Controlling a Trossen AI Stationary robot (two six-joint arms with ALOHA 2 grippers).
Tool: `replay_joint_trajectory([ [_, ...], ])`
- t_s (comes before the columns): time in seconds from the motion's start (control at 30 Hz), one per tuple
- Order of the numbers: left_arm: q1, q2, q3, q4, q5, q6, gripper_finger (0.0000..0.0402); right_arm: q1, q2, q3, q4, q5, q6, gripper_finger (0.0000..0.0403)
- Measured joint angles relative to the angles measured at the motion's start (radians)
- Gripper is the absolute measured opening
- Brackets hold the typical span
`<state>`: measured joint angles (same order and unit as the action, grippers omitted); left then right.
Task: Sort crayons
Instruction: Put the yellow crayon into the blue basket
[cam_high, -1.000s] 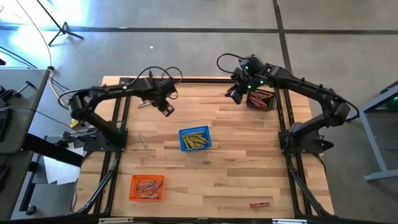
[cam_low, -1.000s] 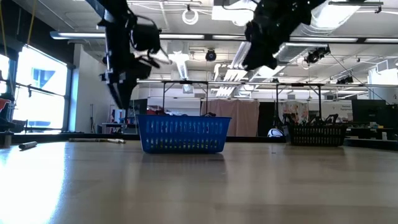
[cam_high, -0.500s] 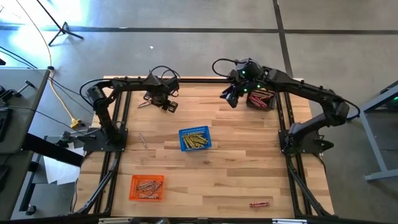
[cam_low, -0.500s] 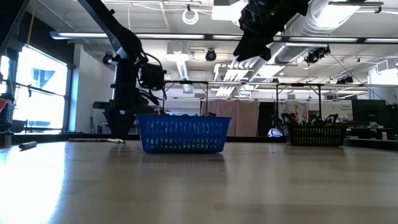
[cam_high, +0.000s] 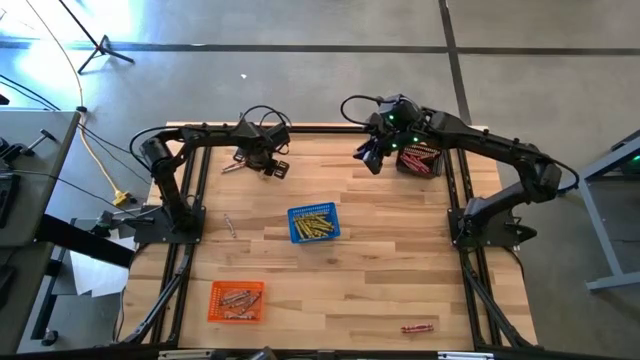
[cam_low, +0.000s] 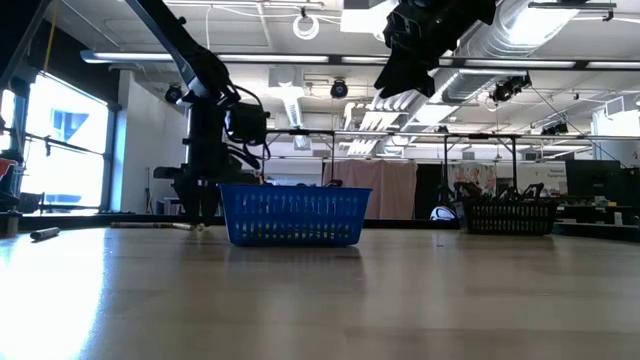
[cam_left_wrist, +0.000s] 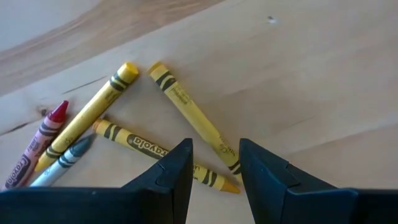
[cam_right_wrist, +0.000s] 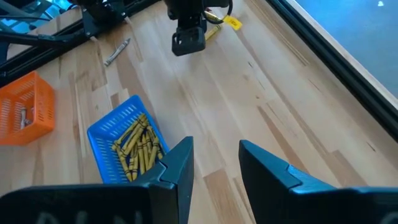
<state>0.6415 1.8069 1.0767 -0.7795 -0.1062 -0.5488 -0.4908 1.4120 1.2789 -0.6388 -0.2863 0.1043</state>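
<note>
**Left gripper low over loose crayons at the upper left of the surface**

Toward the upper left of the wooden surface (cam_high: 380, 250), as the high view shows it, the left gripper (cam_high: 273, 167) sits low beside a small cluster of loose crayons (cam_high: 232, 166). Its wrist view shows the two dark fingers (cam_left_wrist: 177, 171) parted with nothing between them, poised just above three yellow crayons (cam_left_wrist: 193, 118) that lie close together; a red crayon (cam_left_wrist: 38, 142) and a grey one (cam_left_wrist: 62, 163) lie touching them at the left edge of that picture.

At the upper right of the high view, the right gripper (cam_high: 370, 155) hangs raised above the surface, just left of the dark basket (cam_high: 420, 160). Its fingers (cam_right_wrist: 177, 165) stand apart and hold nothing.

Near the middle of the high view, the blue basket (cam_high: 313, 223) holds a heap of yellow crayons. At the lower left, the orange basket (cam_high: 236, 301) holds tan or pinkish crayons. The dark basket at the upper right holds red ones.

One grey crayon (cam_high: 228, 226) lies alone at the left, between the cluster and the orange basket. Another red crayon (cam_high: 417, 327) lies alone near the lower right edge.
</note>
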Motion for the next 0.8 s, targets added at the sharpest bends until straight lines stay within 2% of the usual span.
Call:
replay_joint_trajectory([
  [0.37,-0.005,0.061,0.006,0.028,0.014,-0.018,0.0113,0.000,0.000,-0.001,0.000,0.000,0.000,0.0112],
  [0.47,-0.013,0.071,0.005,0.031,-0.004,-0.007,0.0087,0.000,0.000,-0.001,0.000,0.000,0.000,0.0112],
  [0.63,-0.026,0.062,0.003,0.035,-0.007,0.010,0.0011,0.000,0.000,-0.001,0.000,0.000,-0.002,0.0112],
  [0.8,-0.048,0.014,-0.004,0.045,-0.007,0.010,0.0012,0.000,0.000,-0.001,0.000,0.000,-0.022,0.0112],
])
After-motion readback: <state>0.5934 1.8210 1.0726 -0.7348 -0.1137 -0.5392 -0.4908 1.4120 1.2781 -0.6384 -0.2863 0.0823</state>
